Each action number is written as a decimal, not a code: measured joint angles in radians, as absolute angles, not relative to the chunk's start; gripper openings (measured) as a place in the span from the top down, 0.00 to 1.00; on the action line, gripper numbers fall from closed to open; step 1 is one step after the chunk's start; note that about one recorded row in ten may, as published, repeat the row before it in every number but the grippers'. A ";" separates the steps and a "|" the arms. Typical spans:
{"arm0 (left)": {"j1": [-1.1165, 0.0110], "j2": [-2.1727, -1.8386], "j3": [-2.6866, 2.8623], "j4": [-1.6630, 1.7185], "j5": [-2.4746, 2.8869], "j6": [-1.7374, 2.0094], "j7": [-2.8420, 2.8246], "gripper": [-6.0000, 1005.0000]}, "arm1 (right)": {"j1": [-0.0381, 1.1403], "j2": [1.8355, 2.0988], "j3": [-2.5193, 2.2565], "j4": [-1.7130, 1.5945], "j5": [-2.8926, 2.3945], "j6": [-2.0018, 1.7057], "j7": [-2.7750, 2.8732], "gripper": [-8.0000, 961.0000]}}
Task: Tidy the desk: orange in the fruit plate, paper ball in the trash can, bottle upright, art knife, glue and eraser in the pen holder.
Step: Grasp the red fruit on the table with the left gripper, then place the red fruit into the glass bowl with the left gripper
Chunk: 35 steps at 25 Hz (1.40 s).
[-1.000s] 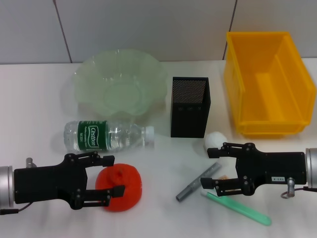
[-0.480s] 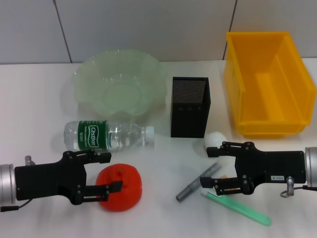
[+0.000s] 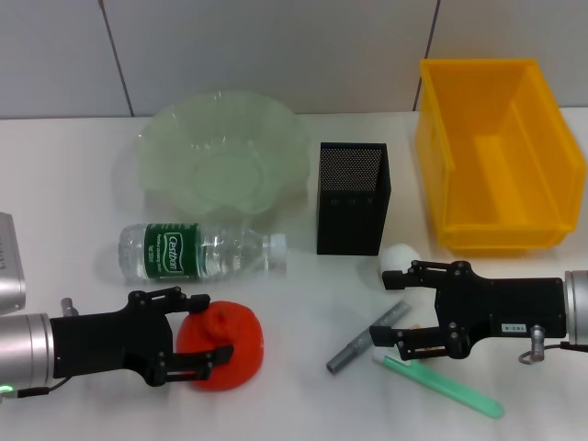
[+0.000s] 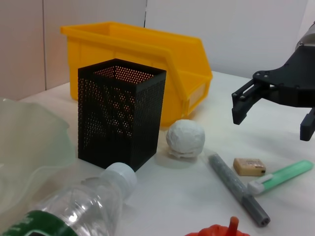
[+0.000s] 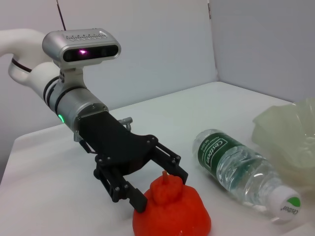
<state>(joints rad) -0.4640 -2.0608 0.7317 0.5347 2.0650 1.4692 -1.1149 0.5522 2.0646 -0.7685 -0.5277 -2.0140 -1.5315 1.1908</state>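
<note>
Plainly, from the head view, the risk lies with the left hand (image 3: 204, 325): its black fingers stand spread at the near side of the bumpy red-orange orange (image 3: 223, 347), one above and one low against it, not yet clamped. If they shut off-centre, the round fruit could squirt away toward the clear green-labelled water bottle (image 3: 197, 251) lying just behind it, just short of the scalloped pale-green fruit plate (image 3: 223, 156). The right hand (image 3: 397, 308) hovers open over the white table (image 3: 303, 303), its fingers flanking the grey metallic art knife (image 3: 367, 337), with the crumpled white paper ball (image 3: 401, 258) beside its upper finger and the translucent green glue stick (image 3: 441, 387) under its lower one; closing here might nudge either.

Seen from the left wrist, the tan eraser (image 4: 249, 166) lies between knife and glue, near the black mesh pen holder (image 4: 121, 117) and yellow trash can (image 4: 147, 54).

From the right wrist, the left hand reaches low and level, open about the orange's pointed top.
</note>
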 joint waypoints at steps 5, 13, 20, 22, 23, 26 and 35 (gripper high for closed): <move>-0.466 -2.062 0.732 0.534 2.065 1.467 -1.113 0.22 | 0.553 2.065 -0.766 -0.528 -2.014 -1.531 1.191 0.13; -0.487 -2.060 0.732 0.533 2.079 1.478 -1.126 0.32 | 0.554 2.065 -0.763 -0.528 -2.014 -1.531 1.194 0.13; -0.487 -2.060 0.732 0.534 2.080 1.496 -1.138 0.55 | 0.554 2.065 -0.763 -0.528 -2.014 -1.531 1.196 0.13; -0.489 -2.060 0.725 0.542 2.074 1.528 -1.158 0.64 | 0.554 2.065 -0.762 -0.528 -2.014 -1.531 1.196 0.14; -0.491 -2.060 0.714 0.549 2.063 1.559 -1.168 0.68 | 0.554 2.065 -0.762 -0.528 -2.014 -1.531 1.196 0.14; -0.497 -2.060 0.655 0.569 1.989 1.633 -1.188 0.74 | 0.554 2.065 -0.761 -0.528 -2.014 -1.531 1.196 0.14; -0.572 -2.068 0.592 0.496 1.604 1.461 -1.148 0.79 | 0.564 2.065 -0.767 -0.528 -2.014 -1.531 1.192 0.14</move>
